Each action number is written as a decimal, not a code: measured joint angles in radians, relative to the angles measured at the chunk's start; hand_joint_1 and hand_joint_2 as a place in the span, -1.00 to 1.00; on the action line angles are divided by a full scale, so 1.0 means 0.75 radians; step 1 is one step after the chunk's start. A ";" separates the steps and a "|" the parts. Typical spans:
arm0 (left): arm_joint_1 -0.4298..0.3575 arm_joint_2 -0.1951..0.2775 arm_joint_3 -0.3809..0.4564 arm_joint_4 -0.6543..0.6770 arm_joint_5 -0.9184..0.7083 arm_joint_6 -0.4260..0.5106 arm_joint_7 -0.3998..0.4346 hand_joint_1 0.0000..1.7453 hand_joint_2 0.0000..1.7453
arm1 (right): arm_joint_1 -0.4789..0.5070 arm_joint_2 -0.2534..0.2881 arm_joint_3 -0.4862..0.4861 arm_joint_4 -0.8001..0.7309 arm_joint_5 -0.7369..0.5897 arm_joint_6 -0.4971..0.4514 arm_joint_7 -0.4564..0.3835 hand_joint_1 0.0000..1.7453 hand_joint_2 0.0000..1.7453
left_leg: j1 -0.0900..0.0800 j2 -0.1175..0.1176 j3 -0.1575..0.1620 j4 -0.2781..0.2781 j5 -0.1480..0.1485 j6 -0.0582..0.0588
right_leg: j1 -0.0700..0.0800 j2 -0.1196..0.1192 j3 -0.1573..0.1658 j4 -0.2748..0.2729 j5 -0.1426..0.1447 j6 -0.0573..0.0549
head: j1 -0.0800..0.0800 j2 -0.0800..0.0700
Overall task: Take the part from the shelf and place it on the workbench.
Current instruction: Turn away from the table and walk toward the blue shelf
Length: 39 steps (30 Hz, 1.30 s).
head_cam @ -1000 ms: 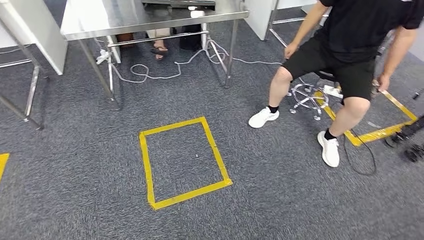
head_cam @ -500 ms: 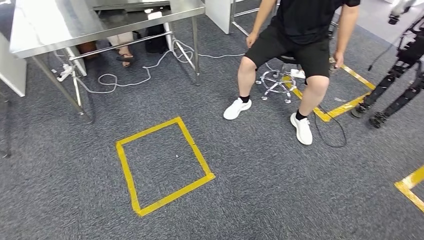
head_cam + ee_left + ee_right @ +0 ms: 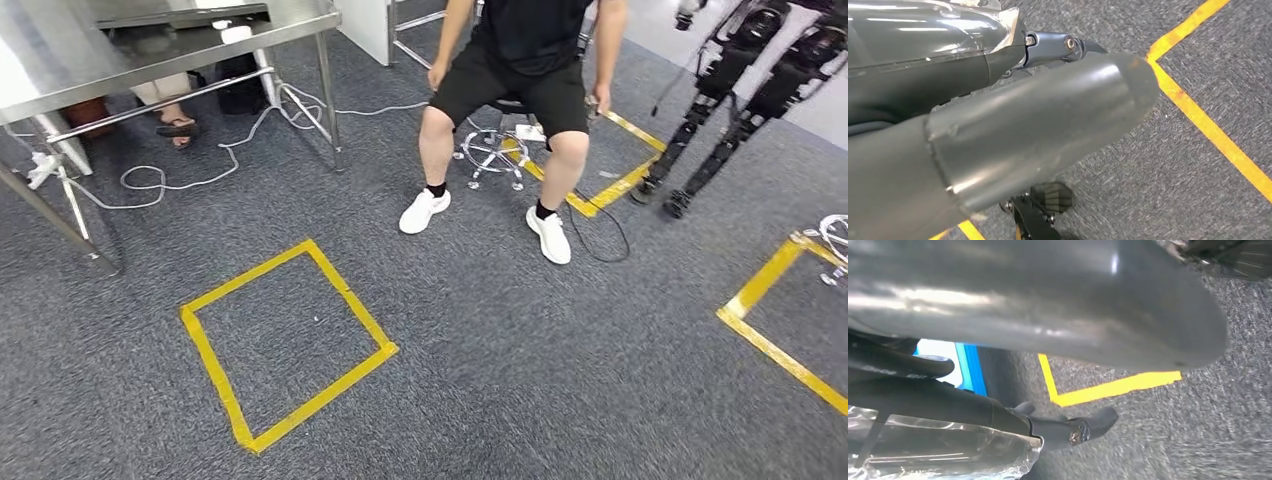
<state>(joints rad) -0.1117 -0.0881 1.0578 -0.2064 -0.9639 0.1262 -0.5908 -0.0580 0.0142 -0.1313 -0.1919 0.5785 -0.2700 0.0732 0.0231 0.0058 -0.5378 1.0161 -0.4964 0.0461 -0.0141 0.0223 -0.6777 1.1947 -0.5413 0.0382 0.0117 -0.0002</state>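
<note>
On grey carpet, yellow tape square [image 3: 283, 342]; both hands' grip unclear.

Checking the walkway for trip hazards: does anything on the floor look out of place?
Yes. A loose white cable trails in loops across the carpet beside the steel table, and a black cable loops by the seated person's shoe.

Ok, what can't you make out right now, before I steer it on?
Left robot hand, left wrist view: its thumb hides the fingers; grip unclear.
Right robot hand, right wrist view: same, thumb close and blurred.
Metal table, head view: cut by the top edge.
Person, head view: cut off above the chest by the top edge.
Other robot, head view: top edge cuts it above the legs.
</note>
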 joint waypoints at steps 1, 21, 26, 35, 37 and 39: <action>0.001 0.001 0.000 0.000 0.000 0.001 0.000 -1.00 -1.00 | -0.001 0.000 0.002 0.000 0.002 0.000 0.000 -1.00 -1.00 | -0.002 0.021 -0.003 0.000 0.000 0.001 | -0.002 -0.010 -0.035 0.081 -0.031 0.002 | 0.001 0.000; 0.016 0.008 0.004 0.001 -0.046 -0.072 0.212 -1.00 -1.00 | 0.009 0.012 -0.114 0.002 -0.219 0.241 0.032 -1.00 -1.00 | 0.014 -0.056 -0.068 0.173 -0.055 -0.075 | -0.006 0.076 0.173 -0.257 0.111 -0.053 | -0.012 0.000; 0.019 0.010 0.006 0.001 -0.034 -0.069 0.319 -1.00 -1.00 | 0.007 0.017 -0.155 0.002 -0.216 0.266 0.061 -1.00 -1.00 | 0.011 -0.097 -0.021 0.026 -0.009 -0.048 | 0.001 0.143 0.115 -0.230 0.113 -0.009 | -0.010 0.000; 0.027 -0.003 0.007 0.002 -0.033 -0.071 0.375 -1.00 -1.00 | 0.008 0.034 -0.162 0.003 -0.191 0.262 0.078 -1.00 -1.00 | 0.012 0.076 -0.017 0.007 0.004 -0.017 | -0.018 -0.032 -0.009 0.047 -0.011 0.035 | 0.004 0.000; 0.027 -0.006 0.007 0.001 -0.033 -0.071 0.376 -1.00 -1.00 | 0.006 0.036 -0.162 0.003 -0.190 0.261 0.078 -1.00 -1.00 | 0.010 0.105 -0.007 0.008 -0.002 -0.033 | -0.020 -0.101 0.101 -0.144 0.053 0.048 | 0.007 0.000; 0.027 -0.007 0.007 0.001 -0.033 -0.071 0.377 -1.00 -1.00 | 0.001 0.040 -0.162 0.003 -0.190 0.261 0.078 -1.00 -1.00 | 0.004 0.132 0.008 0.006 -0.012 -0.056 | -0.010 -0.149 0.144 -0.227 0.082 0.030 | 0.005 0.000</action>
<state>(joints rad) -0.0916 -0.0934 1.0632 -0.2056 -0.9888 0.0729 -0.3079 -0.0569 0.0442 -0.2525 -0.1900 0.4360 -0.0745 0.1320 0.0262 0.1051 -0.5320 1.0209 -0.5053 0.0044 -0.0213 -0.0896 -0.5697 1.0242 -0.4795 0.0605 0.0155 -0.0003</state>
